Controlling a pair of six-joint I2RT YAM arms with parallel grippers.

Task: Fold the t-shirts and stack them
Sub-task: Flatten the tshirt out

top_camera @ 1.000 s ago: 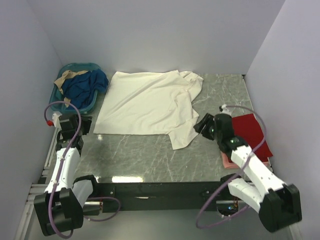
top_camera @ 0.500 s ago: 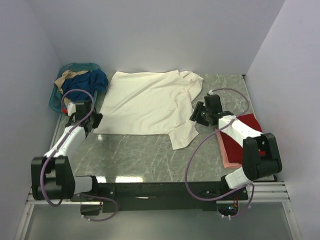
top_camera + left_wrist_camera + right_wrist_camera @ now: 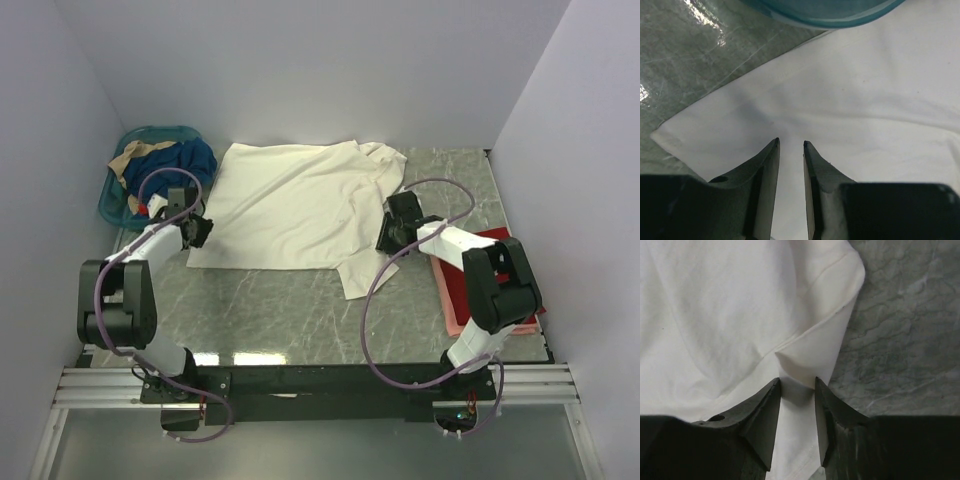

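1. Cream-white t-shirt [image 3: 290, 205] lies spread on the marble table [image 3: 300, 310], centre-back. Its right sleeve area is rumpled, with a flap trailing toward the near edge.
2. Left gripper [image 3: 791, 142] is at the tee's near-left corner. The jaws have a narrow gap with flat cloth under them, and nothing is visibly pinched.
3. Right gripper [image 3: 797, 380] is at the tee's right edge. The jaws are part open and a raised fold sits right at the tips, not visibly clamped.
4. Red t-shirt [image 3: 460, 285] lies folded on the pink t-shirt [image 3: 451, 322] at far right, partly under the right arm.
5. Risk: the right jaws could catch only that top ridge. The lower layer would then stay put and the fold would come out skewed.
6. Risk: the left tips sit in from the hem, so they may slide on flat cloth and grab nothing.
7. Risk: the teal basket [image 3: 160, 129] is just beside the left corner, so a lift could clip its rim.
8. Risk: the right arm's purple cable [image 3: 368, 300] drapes over the trailing flap and could drag it.
9. No readable brands, labels or text.
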